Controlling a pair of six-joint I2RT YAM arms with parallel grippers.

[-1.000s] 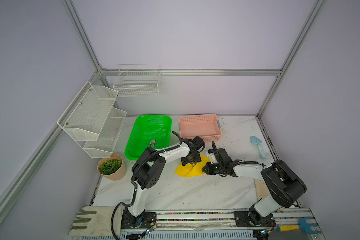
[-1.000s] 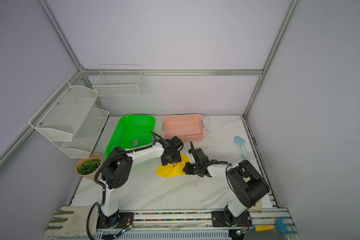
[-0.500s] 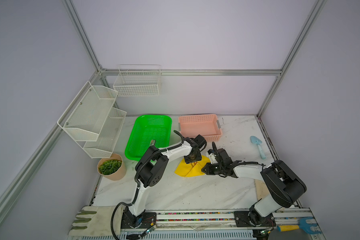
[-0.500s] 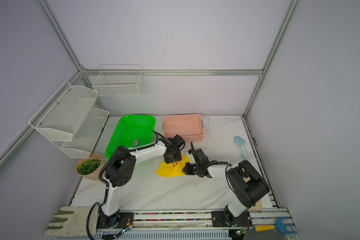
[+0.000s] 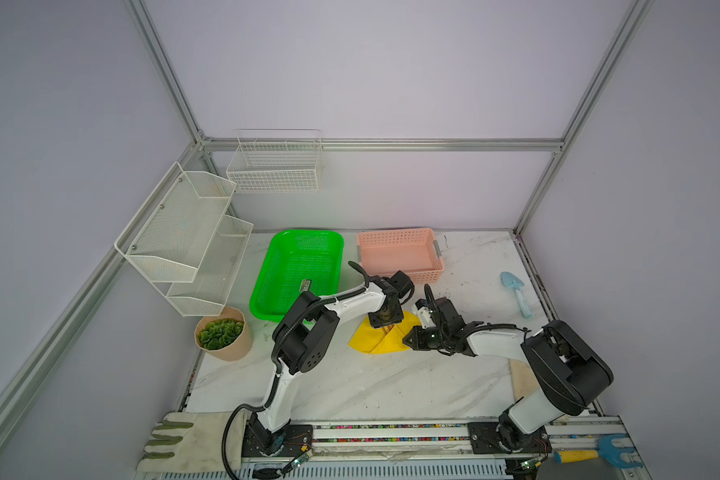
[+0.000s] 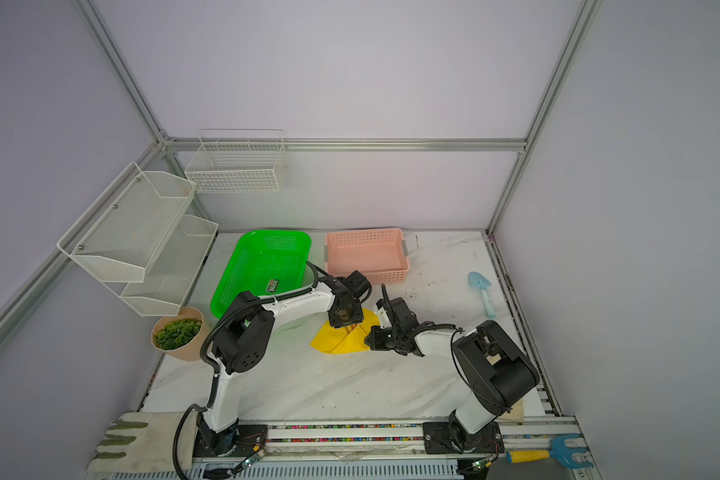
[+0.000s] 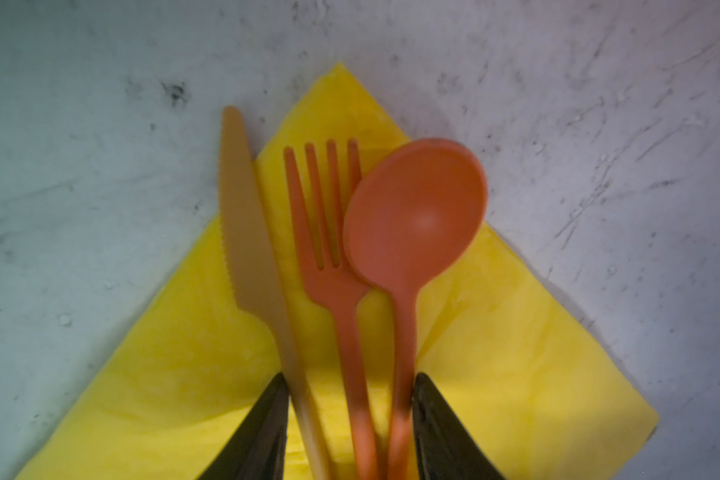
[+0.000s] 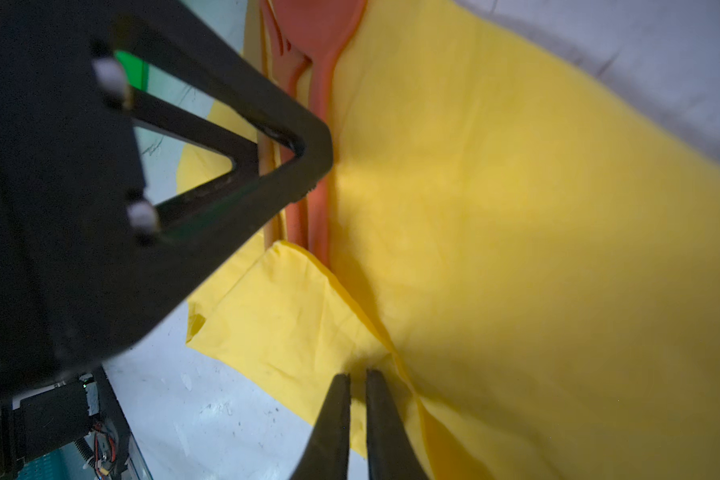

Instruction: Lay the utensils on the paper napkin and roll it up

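The yellow paper napkin (image 5: 381,345) (image 6: 341,344) lies mid-table, its near corner folded up. An orange spoon (image 7: 416,216), fork (image 7: 325,232) and knife (image 7: 246,232) lie side by side on the napkin (image 7: 516,353). My left gripper (image 7: 350,376) (image 5: 386,329) points down at their handles. One finger touches the knife handle and the other the spoon handle, shut on the bundle. My right gripper (image 8: 357,374) (image 5: 406,338) sits low at the napkin's (image 8: 516,208) right fold, slightly open with its tips on the yellow paper. The spoon (image 8: 321,41) also shows there.
A green basket (image 5: 308,233) and a pink basket (image 5: 400,272) stand behind the napkin. A light-blue trowel (image 5: 516,291) lies at the right, a potted plant (image 5: 221,336) at the left below white wire racks (image 5: 184,232). A glove (image 5: 184,440) and a blue rake (image 5: 591,455) lie at the front.
The left gripper's fingers have drawn in round the utensil handles, and its elbow has shifted slightly right. The right arm has stayed still on the napkin.
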